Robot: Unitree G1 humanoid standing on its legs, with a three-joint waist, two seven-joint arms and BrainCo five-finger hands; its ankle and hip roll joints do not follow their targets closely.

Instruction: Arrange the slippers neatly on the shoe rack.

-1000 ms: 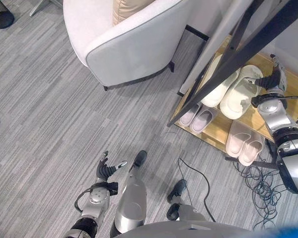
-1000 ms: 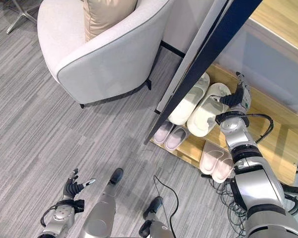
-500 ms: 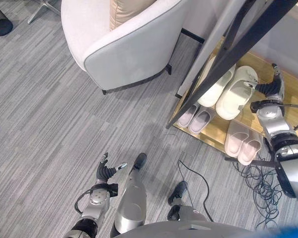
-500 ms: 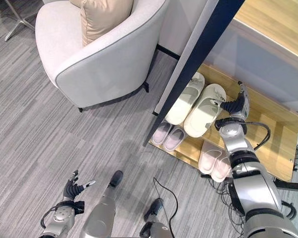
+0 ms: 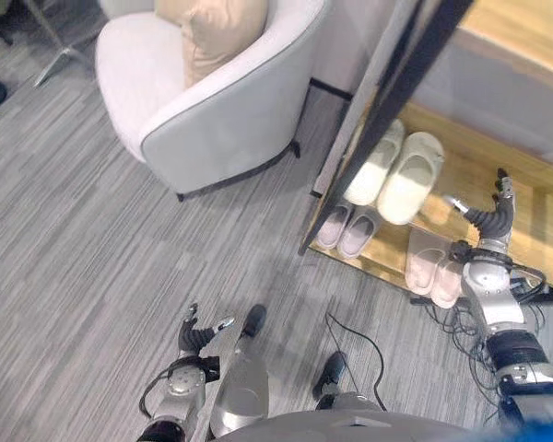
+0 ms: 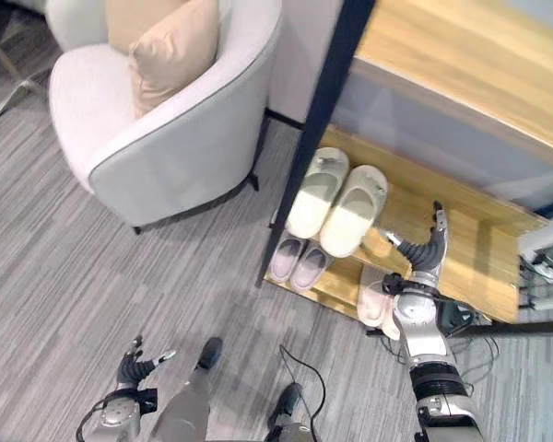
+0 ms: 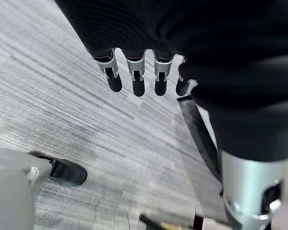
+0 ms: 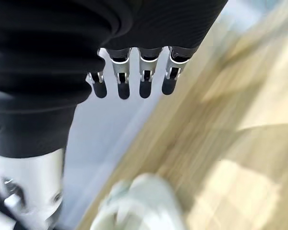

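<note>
Two large cream slippers (image 5: 394, 175) lie side by side on the upper wooden shelf of the shoe rack (image 5: 530, 198). Two smaller pale pink pairs sit on the lower shelf, one at the left (image 5: 347, 230) and one at the right (image 5: 431, 265). My right hand (image 5: 487, 224) hovers open to the right of the cream pair, apart from it, with straight fingers (image 8: 129, 79); its wrist view catches a pale slipper (image 8: 139, 201) on the wood. My left hand (image 5: 199, 337) hangs open low over the carpet, its fingers (image 7: 134, 79) empty.
A pale grey armchair (image 5: 212, 110) with a beige cushion (image 5: 212, 32) stands left of the rack. A dark slanted rack post (image 5: 387, 110) crosses in front of the shelves. Loose cables (image 5: 465, 327) lie on the carpet below the rack's right end.
My right hand has drawn back from the right cream slipper's end, which stays on the shelf beside its mate. The camera has shifted, so the whole scene sits differently. The left hand is unchanged.
</note>
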